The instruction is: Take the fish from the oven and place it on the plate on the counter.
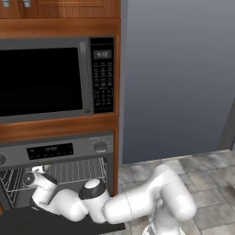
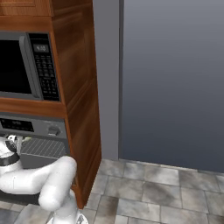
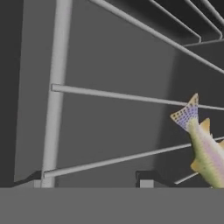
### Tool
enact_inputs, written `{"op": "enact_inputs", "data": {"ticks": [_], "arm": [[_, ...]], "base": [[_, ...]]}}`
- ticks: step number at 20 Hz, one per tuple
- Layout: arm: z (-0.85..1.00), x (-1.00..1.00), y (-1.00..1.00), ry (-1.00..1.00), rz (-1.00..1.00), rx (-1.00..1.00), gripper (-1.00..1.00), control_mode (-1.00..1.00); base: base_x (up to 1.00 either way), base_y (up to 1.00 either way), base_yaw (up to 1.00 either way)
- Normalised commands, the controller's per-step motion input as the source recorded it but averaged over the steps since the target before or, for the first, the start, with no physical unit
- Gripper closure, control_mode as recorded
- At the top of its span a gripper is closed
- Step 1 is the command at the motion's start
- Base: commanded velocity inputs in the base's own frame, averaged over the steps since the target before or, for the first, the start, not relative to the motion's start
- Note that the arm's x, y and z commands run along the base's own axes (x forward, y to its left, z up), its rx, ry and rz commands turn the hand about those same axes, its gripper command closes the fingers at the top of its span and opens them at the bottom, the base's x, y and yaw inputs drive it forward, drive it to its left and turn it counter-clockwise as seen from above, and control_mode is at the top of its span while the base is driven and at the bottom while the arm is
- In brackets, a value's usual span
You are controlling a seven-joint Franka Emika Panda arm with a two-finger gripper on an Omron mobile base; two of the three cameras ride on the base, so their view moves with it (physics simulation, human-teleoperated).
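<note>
Inside the oven (image 1: 69, 158), door down, your gripper (image 3: 92, 181) hangs over the wire rack (image 3: 127, 98); tips well apart, holding nothing. Fish (image 3: 204, 146) lies beside it on the rack, ungrasped. Grab, carry & plating all left.

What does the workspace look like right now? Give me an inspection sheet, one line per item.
Surface: wire rack inside the open oven; no counter seen.
Job's things: fish lies on the rack at the right of the hand view, tail fin pointing up in that view; plate not seen.
Clutter: nothing seen.
Grippers: gripper reaches into the oven, left of the fish in the hand view; fingers apart, nothing between them.
Cables: nothing seen.
Surroundings: microwave above the oven, wooden cabinet panel, grey wall, tiled floor.
</note>
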Motion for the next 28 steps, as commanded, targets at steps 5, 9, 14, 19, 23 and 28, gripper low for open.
{"op": "enact_inputs", "data": {"ticks": [5,9,14,19,23,28], "arm": [[-0.6,-0.84,0.0,-0.07,0.05,-0.02,1.0,-1.0],[-0.58,-0.87,0.02,-0.05,0.07,-0.01,1.0,-1.0],[-0.58,-0.86,0.0,-0.01,0.05,0.0,1.0,-1.0],[-0.55,-0.88,0.0,0.02,0.05,0.0,1.0,-1.0],[-0.44,-0.93,0.0,0.05,0.05,0.0,1.0,-1.0],[-0.44,-0.98,0.0,0.05,0.06,0.0,1.0,-1.0]], "base": [[0.0,0.0,0.0],[0.0,0.0,0.0],[0.0,0.0,0.0],[0.0,0.0,0.0],[0.0,0.0,0.0],[0.0,0.0,0.0]]}}
